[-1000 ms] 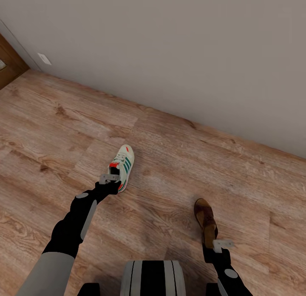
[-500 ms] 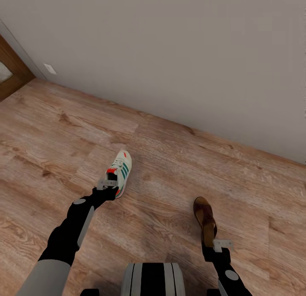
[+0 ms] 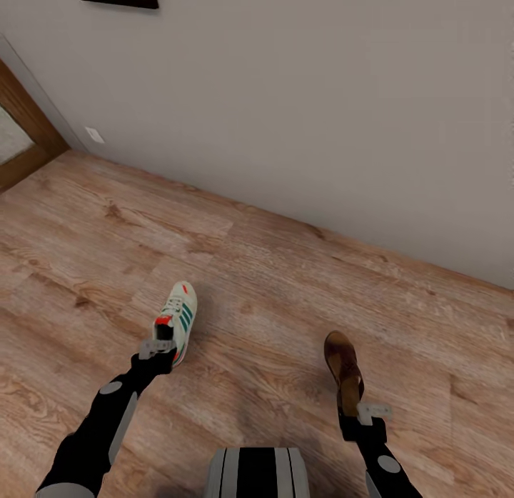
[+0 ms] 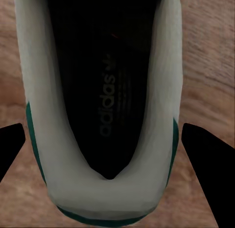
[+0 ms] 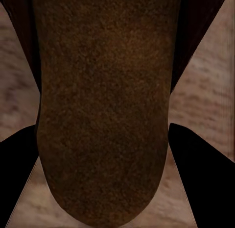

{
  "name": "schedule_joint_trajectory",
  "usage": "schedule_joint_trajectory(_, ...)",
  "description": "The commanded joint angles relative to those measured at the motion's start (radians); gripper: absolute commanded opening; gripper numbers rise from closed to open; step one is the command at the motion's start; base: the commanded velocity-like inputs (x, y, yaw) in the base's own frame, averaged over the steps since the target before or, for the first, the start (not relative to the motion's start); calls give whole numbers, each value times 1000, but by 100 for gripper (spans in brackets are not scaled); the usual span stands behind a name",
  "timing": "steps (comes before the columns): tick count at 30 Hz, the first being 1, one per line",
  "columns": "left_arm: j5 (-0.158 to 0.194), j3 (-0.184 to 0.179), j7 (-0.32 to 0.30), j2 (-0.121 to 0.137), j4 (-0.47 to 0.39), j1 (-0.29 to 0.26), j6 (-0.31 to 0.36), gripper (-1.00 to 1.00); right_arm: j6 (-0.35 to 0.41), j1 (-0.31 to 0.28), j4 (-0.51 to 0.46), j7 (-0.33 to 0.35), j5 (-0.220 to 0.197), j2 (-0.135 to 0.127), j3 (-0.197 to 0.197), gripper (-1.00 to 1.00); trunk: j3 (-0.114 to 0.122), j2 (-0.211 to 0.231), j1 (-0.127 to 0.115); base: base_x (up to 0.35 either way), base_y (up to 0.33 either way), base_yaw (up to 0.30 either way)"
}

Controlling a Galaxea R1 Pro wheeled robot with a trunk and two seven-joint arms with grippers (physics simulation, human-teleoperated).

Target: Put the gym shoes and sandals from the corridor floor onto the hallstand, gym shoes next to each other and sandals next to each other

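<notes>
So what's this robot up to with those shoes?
It is carrying footwear, one piece per arm. Its left hand grips the heel of a white gym shoe with green stripes, and its right hand grips the heel end of a brown sandal. Both point forward over the wood-plank corridor floor, near a plain grey wall. Whether they are lifted clear of the floor is hard to tell.
</notes>
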Motion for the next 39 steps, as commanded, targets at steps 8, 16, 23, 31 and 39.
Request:
schedule_joint_trajectory(8,-5,27,12,21,196,54,-209,-100,-3,0,-5,-4,5,0,-1,-100,34,2,-4,0,0,0)
schedule_joint_trajectory(16,1,30,137,41,484,69,-503,-100,-112,20,-3,-6,8,-14,-3,-100,77,4,-7,0,0,-15)
schedule_joint_trajectory(23,11,42,159,65,671,95,-686,-100,-283,140,3,-7,7,-25,-5,-100,115,5,-10,0,0,-56)
schedule_joint_trajectory(31,28,93,165,69,685,148,-721,-100,-318,171,54,-10,3,-22,-4,-100,151,7,-14,0,0,-28)
schedule_joint_trajectory(39,27,92,165,65,696,152,-722,-100,-318,172,75,-11,2,-23,-5,-100,187,9,-18,0,0,-127)
